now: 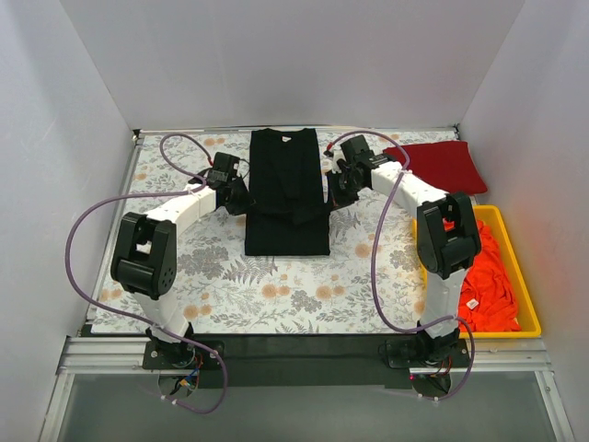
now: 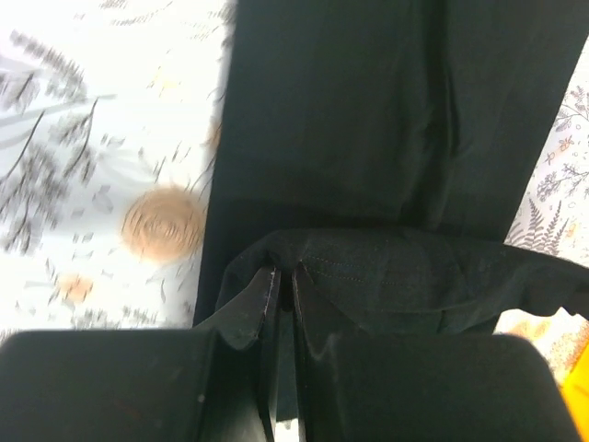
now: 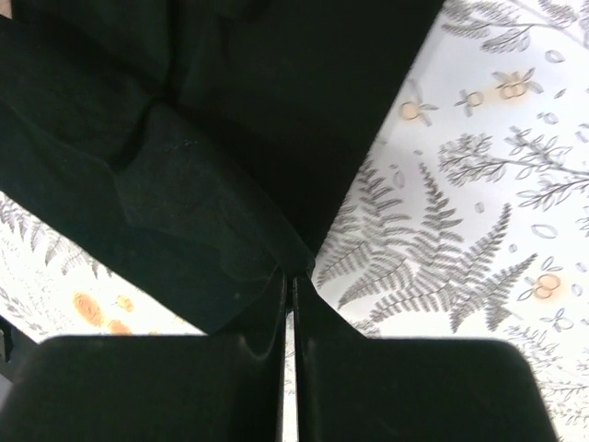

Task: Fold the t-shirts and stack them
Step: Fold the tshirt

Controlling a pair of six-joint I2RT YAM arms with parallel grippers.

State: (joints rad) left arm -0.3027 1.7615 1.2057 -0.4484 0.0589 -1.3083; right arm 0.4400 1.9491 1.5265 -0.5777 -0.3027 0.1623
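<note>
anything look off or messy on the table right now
Nothing spilled or damaged. The black t-shirt is mid-fold, an edge pinched by the left hand and right hand. The dark red t-shirt at the far right lies a little askew.

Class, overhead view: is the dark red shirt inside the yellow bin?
No, the dark red shirt lies on the table, beyond the yellow bin.

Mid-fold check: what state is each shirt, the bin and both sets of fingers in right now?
Black shirt: sides folded in, lying lengthwise, cloth pinched at both edges.
Red shirt: folded, flat at the far right.
Orange shirts: crumpled heap in the bin.
Bin: holding the orange shirts.
Left fingers: shut on the black shirt.
Right fingers: shut on the black shirt.
</note>
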